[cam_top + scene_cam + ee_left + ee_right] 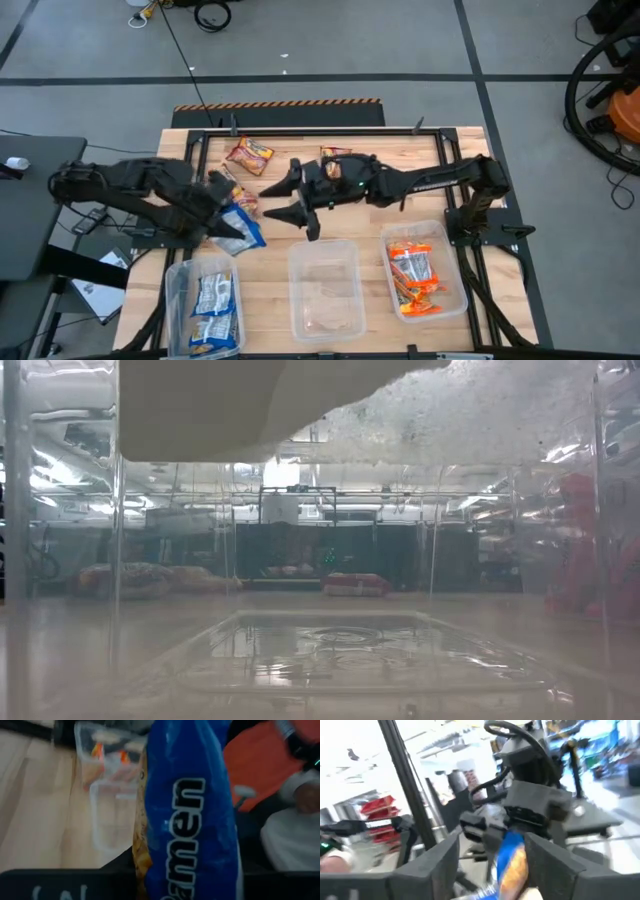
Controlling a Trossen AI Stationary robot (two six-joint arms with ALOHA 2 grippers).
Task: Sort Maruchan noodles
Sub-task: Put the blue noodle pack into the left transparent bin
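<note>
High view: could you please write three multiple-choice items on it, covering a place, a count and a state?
1. Where do the orange noodle packets lie?
A. left-side bin
B. middle bin
C. right-side bin

2. How many clear bins are there?
A. two
B. three
C. four

3. The blue ramen packet is:
A. lying in the middle bin
B. held by the left gripper
C. clamped by the right gripper

Key: C, the orange stack fills the bin on the right arm's side; B, three bins stand in a row; B, the left gripper grips the packet while the right gripper stands open beside it.
</note>
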